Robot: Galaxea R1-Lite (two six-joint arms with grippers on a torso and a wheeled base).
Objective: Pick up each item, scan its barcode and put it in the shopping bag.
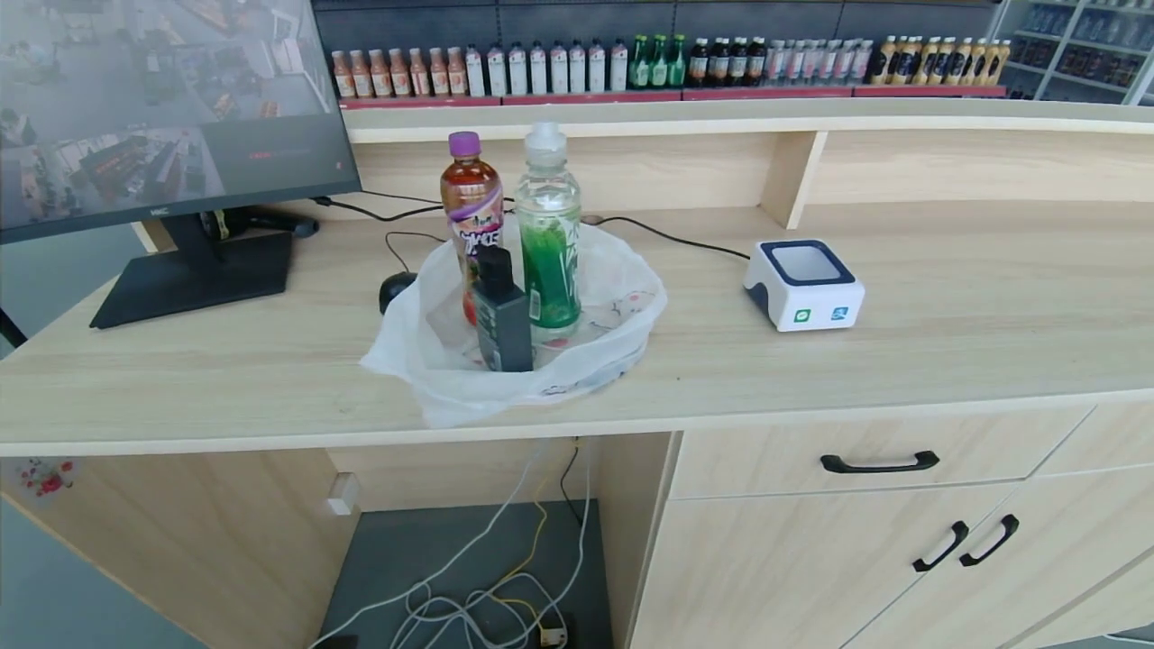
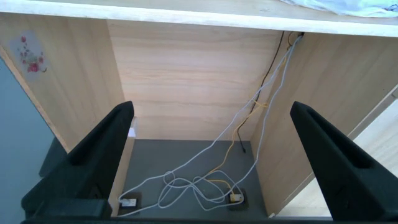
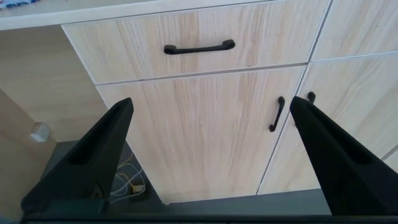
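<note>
Counter [image 1: 902, 361], shopping bag [image 1: 624, 293] above left gripper [image 2: 211, 111]

One shopping bag [image 1: 622, 297] near counter's [image 1: 902, 361] front edge. Inside it two bottles, purple-capped bottle [image 1: 471, 212] and white-capped bottle [image 1: 547, 243], plus one dark box [image 1: 503, 315]. One scanner [image 1: 802, 284]. One monitor [image 1: 153, 99]. One mouse [image 1: 395, 288]. Three handles [image 1: 879, 463]. Shelf bottles [image 1: 667, 61]: perhaps thirty, too small to count surely.

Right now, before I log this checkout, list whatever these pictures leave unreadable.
Head view: base of the purple-capped bottle, partly behind the dark box.
Head view: mouse, half behind the shopping bag.
Head view: barcodes, too small to find.
Head view: monitor, cut by the top-left edge.
</note>
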